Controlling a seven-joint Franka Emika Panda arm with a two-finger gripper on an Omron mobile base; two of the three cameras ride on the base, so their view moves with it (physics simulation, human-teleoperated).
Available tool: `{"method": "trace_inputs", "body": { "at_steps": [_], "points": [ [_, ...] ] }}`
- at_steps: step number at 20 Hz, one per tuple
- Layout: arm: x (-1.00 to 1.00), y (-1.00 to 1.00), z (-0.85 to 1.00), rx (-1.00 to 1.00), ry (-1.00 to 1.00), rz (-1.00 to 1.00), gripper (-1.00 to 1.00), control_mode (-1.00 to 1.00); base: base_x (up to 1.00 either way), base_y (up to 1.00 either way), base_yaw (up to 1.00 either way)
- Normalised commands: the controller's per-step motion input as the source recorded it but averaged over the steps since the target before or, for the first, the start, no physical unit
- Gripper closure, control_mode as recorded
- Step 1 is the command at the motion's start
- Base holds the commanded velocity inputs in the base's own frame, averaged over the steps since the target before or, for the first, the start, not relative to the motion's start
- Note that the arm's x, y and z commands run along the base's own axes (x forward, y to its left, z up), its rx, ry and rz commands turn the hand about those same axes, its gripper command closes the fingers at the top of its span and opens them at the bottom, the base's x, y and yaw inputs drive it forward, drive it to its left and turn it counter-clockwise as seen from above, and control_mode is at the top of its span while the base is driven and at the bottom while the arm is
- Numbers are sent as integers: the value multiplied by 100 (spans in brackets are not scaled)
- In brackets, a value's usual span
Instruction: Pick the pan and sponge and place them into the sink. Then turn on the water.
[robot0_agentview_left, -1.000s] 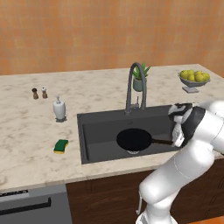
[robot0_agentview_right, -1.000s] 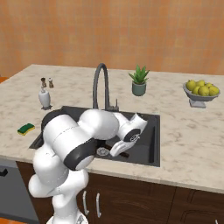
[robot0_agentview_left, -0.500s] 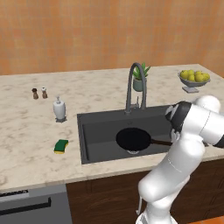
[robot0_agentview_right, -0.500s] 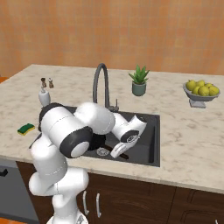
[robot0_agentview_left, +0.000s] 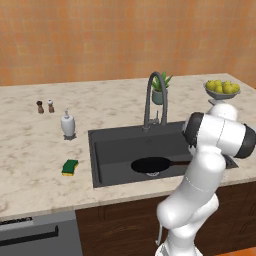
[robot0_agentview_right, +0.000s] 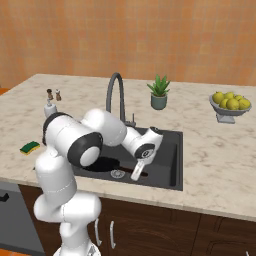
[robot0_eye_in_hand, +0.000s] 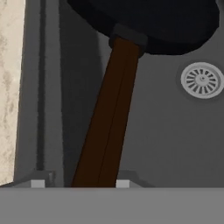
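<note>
In the hand view, the gripper (robot0_eye_in_hand: 79, 183) is seen low inside the sink (robot0_eye_in_hand: 166, 144), its two finger tips (robot0_eye_in_hand: 38, 183) standing either side of the brown handle of the pan (robot0_eye_in_hand: 148, 22); the pan turns with the hand, so the jaws are judged closed about the handle and still holding it. The black pan is held tilted within the basin, beside the round metal drain (robot0_eye_in_hand: 202, 80). The step in hand is judged to be the turning and lowering of the held pan into the sink. It is done well if the jaws stay closed until the pan rests on the basin floor, and if the hand is lowered steadily, so that the pan is not dragged or tipped. Farther off, on the marble counter (robot0_agentview_left: 30, 150) left of the basin, the sponge (robot0_agentview_left: 70, 167) lies yellow-and-green and untouched, well apart from the arm. Behind it stands a white soap dispenser (robot0_agentview_left: 68, 125). No stream is seen at the arched faucet (robot0_agentview_left: 151, 97). No brand, label or legible writing is visible on any object.
</note>
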Motion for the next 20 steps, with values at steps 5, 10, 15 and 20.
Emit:
{"method": "trace_inputs", "body": {
  "at_steps": [5, 10, 15, 20],
  "points": [
    [-14, 2, -22, -6, -25, 12, 100, -100, 0, 0, 0],
    [-25, 6, 0, -3, -23, 3, -100, -100, 0, 0, 0],
    [-9, 10, 0, -1, -4, 0, -100, -100, 0, 0, 0],
    [0, 5, 0, 0, 0, 0, -100, -100, 0, 0, 0]
  ]
}}
